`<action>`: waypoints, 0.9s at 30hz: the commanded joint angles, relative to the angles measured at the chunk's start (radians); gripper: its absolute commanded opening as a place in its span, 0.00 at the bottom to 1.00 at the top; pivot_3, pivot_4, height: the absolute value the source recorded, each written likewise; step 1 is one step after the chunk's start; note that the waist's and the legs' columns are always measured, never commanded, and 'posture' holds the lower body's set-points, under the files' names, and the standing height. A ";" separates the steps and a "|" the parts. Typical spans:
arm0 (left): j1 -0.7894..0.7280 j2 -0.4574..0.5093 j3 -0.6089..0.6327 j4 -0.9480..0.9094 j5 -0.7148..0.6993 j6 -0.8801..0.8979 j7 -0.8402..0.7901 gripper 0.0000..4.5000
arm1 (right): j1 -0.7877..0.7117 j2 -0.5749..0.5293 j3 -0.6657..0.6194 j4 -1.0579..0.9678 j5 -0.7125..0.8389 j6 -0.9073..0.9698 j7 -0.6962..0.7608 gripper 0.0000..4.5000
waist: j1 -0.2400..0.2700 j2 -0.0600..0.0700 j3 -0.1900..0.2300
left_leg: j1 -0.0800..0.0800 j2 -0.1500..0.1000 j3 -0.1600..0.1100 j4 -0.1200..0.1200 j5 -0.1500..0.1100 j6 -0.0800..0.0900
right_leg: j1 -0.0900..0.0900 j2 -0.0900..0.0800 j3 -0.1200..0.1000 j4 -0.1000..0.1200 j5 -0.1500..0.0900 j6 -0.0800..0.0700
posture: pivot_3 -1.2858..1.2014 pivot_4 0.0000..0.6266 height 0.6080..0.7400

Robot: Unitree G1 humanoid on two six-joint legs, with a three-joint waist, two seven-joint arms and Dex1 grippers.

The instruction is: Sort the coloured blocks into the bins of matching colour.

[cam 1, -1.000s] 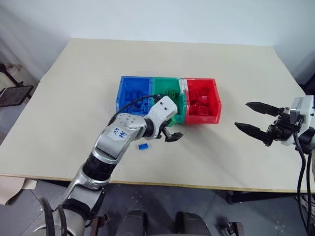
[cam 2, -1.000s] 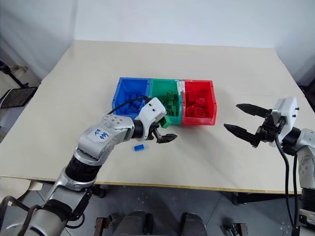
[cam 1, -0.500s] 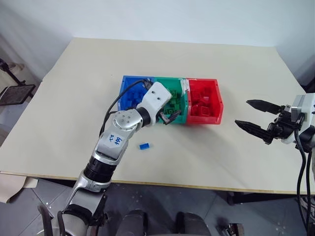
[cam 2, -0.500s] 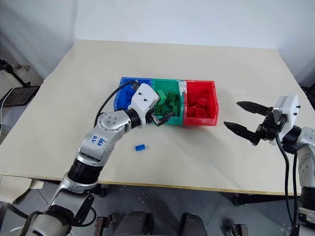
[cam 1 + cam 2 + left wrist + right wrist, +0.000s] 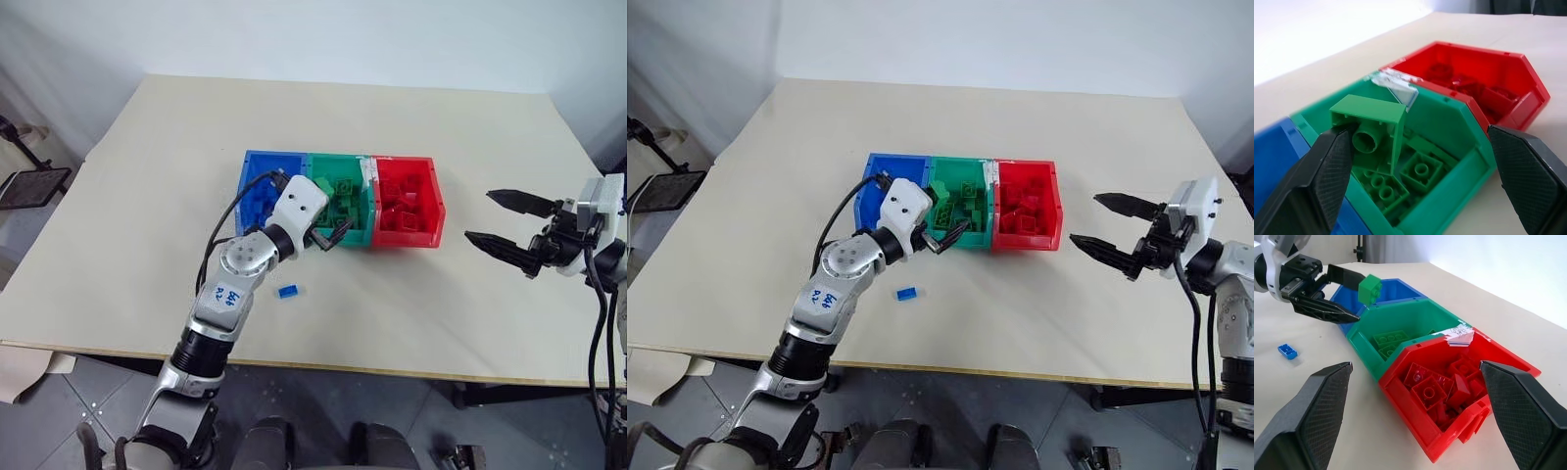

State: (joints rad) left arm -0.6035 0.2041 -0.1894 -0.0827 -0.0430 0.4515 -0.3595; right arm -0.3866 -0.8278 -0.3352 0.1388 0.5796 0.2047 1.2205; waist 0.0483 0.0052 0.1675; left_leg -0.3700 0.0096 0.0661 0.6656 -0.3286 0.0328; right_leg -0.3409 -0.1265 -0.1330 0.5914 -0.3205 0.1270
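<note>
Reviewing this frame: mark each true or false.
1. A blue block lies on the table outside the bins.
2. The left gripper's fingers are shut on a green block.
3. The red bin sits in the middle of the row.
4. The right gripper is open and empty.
1. True. The blue block lies on the table, in front of the bins.
2. False. The left gripper is wide open; the green block is against one of its fingers, over the green bin.
3. False. The green bin is in the middle; the red bin is at the right end, the blue bin at the left.
4. True. The right gripper is open and holds nothing.
</note>
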 commanded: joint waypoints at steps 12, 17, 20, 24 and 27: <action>-0.239 -0.125 0.049 0.162 -0.062 0.363 0.014 0.99 | -0.035 -0.008 -0.001 0.011 -0.001 -0.007 0.013 0.97 | 0.001 0.000 0.000 | 0.000 -0.001 0.000 -0.001 0.000 0.000 | 0.000 0.000 0.000 0.000 0.000 0.000 | 0.52 0.24 1.00; -0.199 -0.105 -0.002 0.189 -0.044 0.387 -0.008 0.99 | -0.026 -0.010 -0.006 -0.001 0.004 0.000 0.007 0.97 | -0.003 0.000 0.000 | 0.000 0.000 0.000 -0.001 0.000 0.000 | -0.001 0.001 0.000 0.000 0.000 0.000 | 0.52 0.24 1.00; -0.174 -0.094 -0.009 0.172 -0.041 0.422 0.000 0.99 | -0.020 -0.014 -0.009 -0.005 0.005 0.002 0.007 0.97 | -0.003 0.000 0.000 | 0.000 0.000 0.000 0.000 0.000 0.000 | 0.000 0.001 0.000 0.000 0.000 0.000 | 0.52 0.24 1.00; -0.088 -0.039 -0.026 0.043 -0.046 0.510 -0.010 0.99 | -0.012 -0.019 -0.016 -0.013 0.008 0.006 0.008 0.97 | -0.008 0.000 0.000 | 0.001 0.000 0.000 -0.001 0.000 0.000 | 0.000 0.001 0.001 0.000 0.000 0.000 | 0.52 0.24 1.00; -0.056 -0.011 0.000 -0.061 -0.064 0.563 -0.007 0.99 | -0.019 -0.019 -0.013 -0.007 0.006 0.005 0.011 0.97 | -0.017 0.000 0.000 | 0.001 0.001 0.000 -0.001 0.000 0.000 | 0.000 0.001 0.001 0.000 0.000 0.000 | 0.52 0.24 1.00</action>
State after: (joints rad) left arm -0.6860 0.1814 -0.1991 -0.1038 -0.0965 0.9587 -0.3670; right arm -0.3987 -0.8279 -0.3209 0.1577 0.5720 0.2168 1.2301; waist 0.0308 0.0055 0.1672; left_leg -0.3689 0.0104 0.0662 0.6649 -0.3286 0.0331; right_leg -0.3406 -0.1258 -0.1320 0.5916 -0.3204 0.1272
